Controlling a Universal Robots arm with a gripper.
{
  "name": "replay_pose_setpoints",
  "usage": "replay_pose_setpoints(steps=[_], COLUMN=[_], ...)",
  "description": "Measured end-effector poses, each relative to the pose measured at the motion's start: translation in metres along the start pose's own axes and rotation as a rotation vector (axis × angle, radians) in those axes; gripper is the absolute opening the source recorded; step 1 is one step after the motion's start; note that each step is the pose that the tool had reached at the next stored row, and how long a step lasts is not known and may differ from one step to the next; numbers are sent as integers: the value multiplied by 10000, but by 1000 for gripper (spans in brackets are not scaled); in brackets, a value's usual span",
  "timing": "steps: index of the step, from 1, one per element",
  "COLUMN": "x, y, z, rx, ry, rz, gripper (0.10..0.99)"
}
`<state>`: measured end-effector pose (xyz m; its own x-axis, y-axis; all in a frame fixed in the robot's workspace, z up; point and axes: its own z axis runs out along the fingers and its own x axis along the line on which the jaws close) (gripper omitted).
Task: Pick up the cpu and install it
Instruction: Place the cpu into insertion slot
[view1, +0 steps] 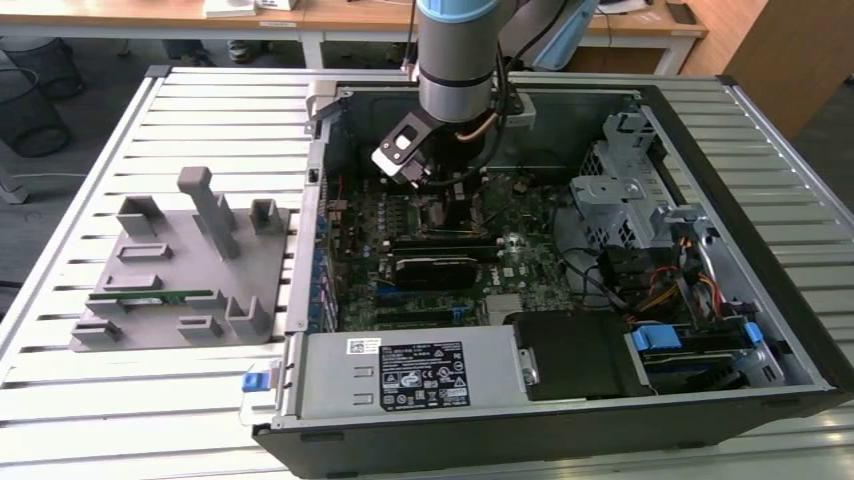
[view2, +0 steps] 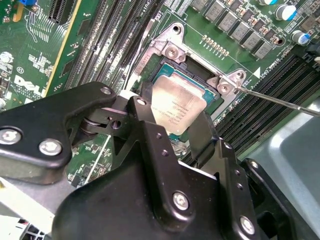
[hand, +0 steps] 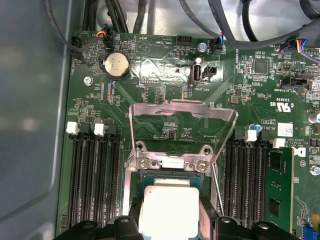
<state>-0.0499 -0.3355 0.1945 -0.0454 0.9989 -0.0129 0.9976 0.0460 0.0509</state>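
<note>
**Black gripper (view2: 172, 120) at the socket (view2: 187, 70), cpu (view2: 177, 105) between its open fingers**

Nearest in the second wrist view are my dark finger links. Both fingers (view2: 150, 132) are open at opposite edges of the cpu. In both wrist views the cpu is level at the open socket, silver top up, on the motherboard (hand: 150, 70) inside the computer case (view1: 534, 440). Whether it touches the socket bed I cannot tell. Load plate (hand: 182, 107) stands hinged up, clear of the chip. Its thin lever (view2: 280, 102) lies out to one side. Memory slots (hand: 92, 175) flank the socket on both sides.

Handling note (my judgement):
- The part is light, rigid and flat.
- The metal lid looks smooth, so a hold on the pale rim edges suits it.
- Underside contacts and socket pins are likely fragile.
- It wants to be kept level, with no sideways drag and no hard pressing.
</note>
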Motion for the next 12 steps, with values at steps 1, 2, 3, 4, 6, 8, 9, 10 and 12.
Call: replay_pose_setpoints(steps=[1, 2, 3, 4, 6, 8, 9, 10, 12], x=[0, 0, 0, 0, 0, 0, 0, 0, 0], y=[0, 0, 0, 0, 0, 0, 0, 0, 0], z=[2, 3, 3, 3, 4, 4, 4, 4, 4], rx=[0, 0, 0, 0, 0, -1, -1, -1, -1], ry=[0, -1, -1, -1, 0, 0, 0, 0, 1], rz=[2, 2, 2, 2, 3, 3, 4, 4, 4], gripper=[529, 529, 529, 529, 529, 529, 529, 529, 541])
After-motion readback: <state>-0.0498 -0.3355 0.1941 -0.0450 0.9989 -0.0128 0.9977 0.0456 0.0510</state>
